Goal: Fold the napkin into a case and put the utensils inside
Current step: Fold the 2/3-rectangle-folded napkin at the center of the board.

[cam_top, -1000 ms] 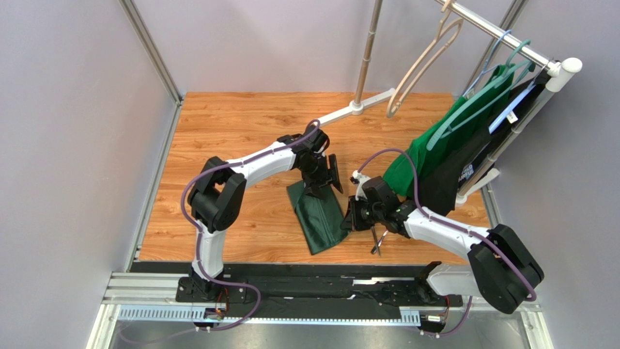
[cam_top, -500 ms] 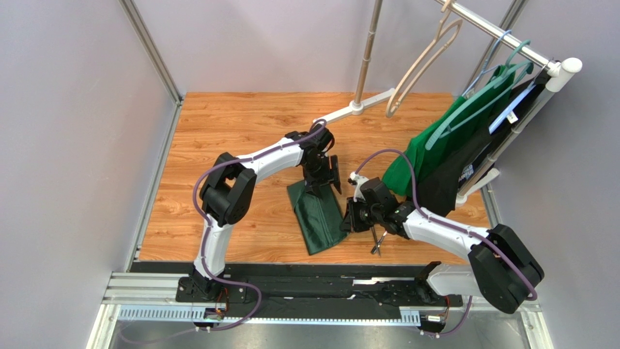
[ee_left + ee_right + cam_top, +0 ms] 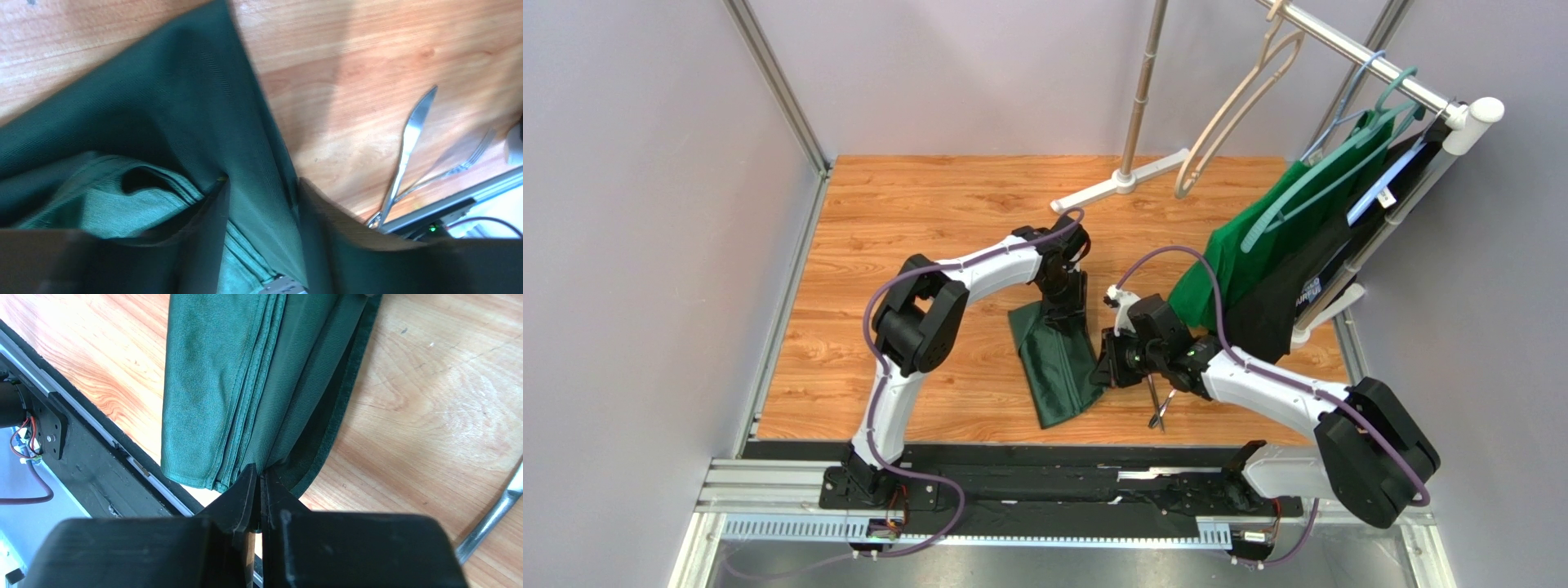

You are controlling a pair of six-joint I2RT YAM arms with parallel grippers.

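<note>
So the napkin [image 3: 1059, 368] is already down to a narrow dark-green strip. It lies on the tabletop [image 3: 928, 221] between the two arms, with stacked layers showing along its near end. I'd call the folding mostly done, and the pocket is what's being sorted out now.

The right pincer [image 3: 259, 471] is squeezed fully together at the right-hand edge of the cloth, toward the near end. It looks like it has one thin layer nipped between the tips. My read is that it's pinning or lifting that edge so the mouth of the pouch doesn't slide around.

The left pincer [image 3: 263, 181] is at the far end, jaws partway apart with a ridge of cloth running through the gap (I can't see it biting down, so I'd say straddling, not holding). That makes sense as the other anchor, or as the one that peels the top layer open.

The utensils [image 3: 1157, 407] lie loose on the wood just right of the napkin, near the front rail and not touching the cloth. The knife [image 3: 408, 144] and fork [image 3: 469, 160] meet at one end. It's a handy spot, a short reach for whichever arm frees up. Nothing's in the pouch yet. The risk I'd watch is grabbing two thin layers instead of one and shutting the pocket.
</note>
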